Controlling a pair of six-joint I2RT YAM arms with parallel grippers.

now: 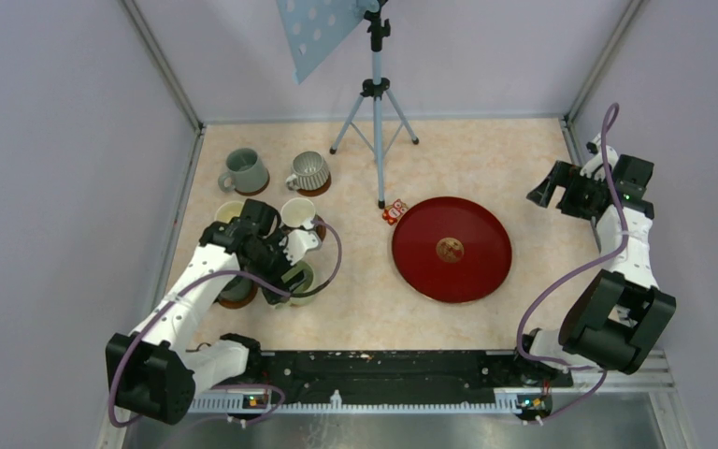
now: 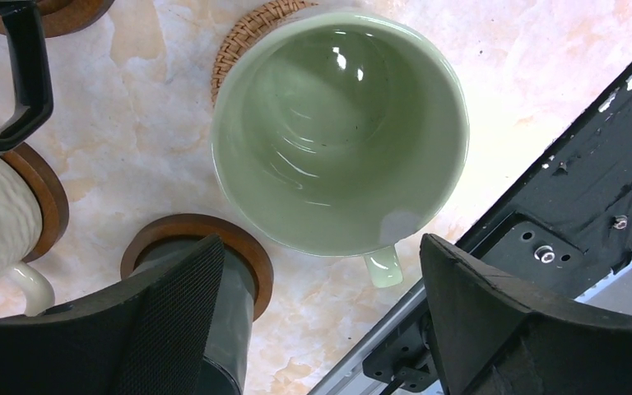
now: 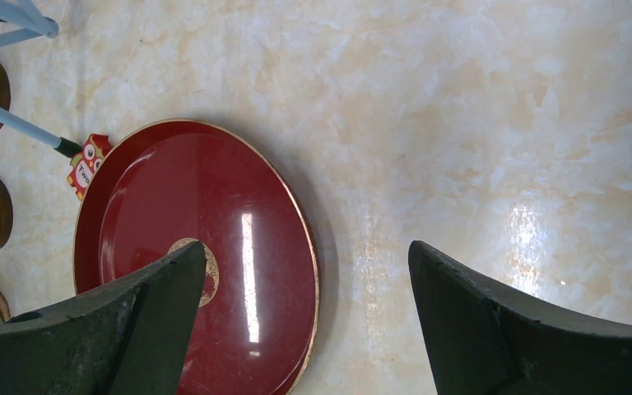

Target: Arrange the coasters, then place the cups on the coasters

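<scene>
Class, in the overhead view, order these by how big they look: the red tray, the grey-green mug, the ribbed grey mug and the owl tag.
1. red tray
2. grey-green mug and ribbed grey mug: they look alike, so no ranking between them
3. owl tag

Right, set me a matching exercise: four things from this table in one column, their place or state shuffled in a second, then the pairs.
1. pale green ceramic mug
2. ribbed grey ceramic mug
3. red round lacquered tray
4. right hand

A. open, holding nothing
B. on a round dark wooden coaster, far row
C. beside a small owl tag
D. on a round woven wicker coaster

Pairs: 1-D, 2-B, 3-C, 4-A
</scene>
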